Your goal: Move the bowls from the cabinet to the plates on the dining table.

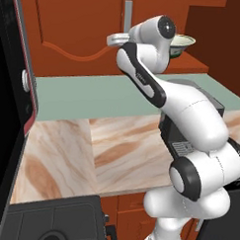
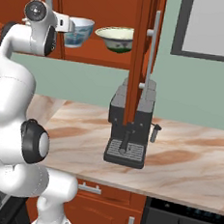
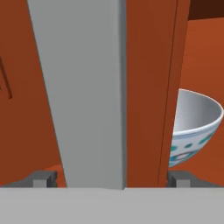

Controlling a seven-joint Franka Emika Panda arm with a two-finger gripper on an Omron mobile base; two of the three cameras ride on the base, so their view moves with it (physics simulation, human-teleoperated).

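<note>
Two bowls stand on the shelf of the red-brown cabinet [image 2: 97, 57]: a pale grey-blue bowl [image 2: 79, 31] on the left and a cream bowl with a green band [image 2: 116, 38] on the right. The cream bowl [image 1: 182, 44] also peeks out behind my arm. My gripper [image 3: 111, 179] is raised to shelf height and stands open. Its fingertips [image 3: 42, 178] flank a vertical grey bar handle [image 3: 76, 87] and the door edge [image 3: 148, 87] without touching them. The grey-blue bowl [image 3: 194, 127] sits just beyond the door edge, to the right. The plates and the dining table are out of view.
A black coffee machine [image 2: 129, 130] stands on the marble-look counter [image 2: 187, 155] under the open right cabinet door [image 2: 138, 63] with its bar handle [image 2: 152, 50]. A dark tall appliance [image 1: 11, 97] borders the counter on the left. Lower cabinets and a stove top sit below.
</note>
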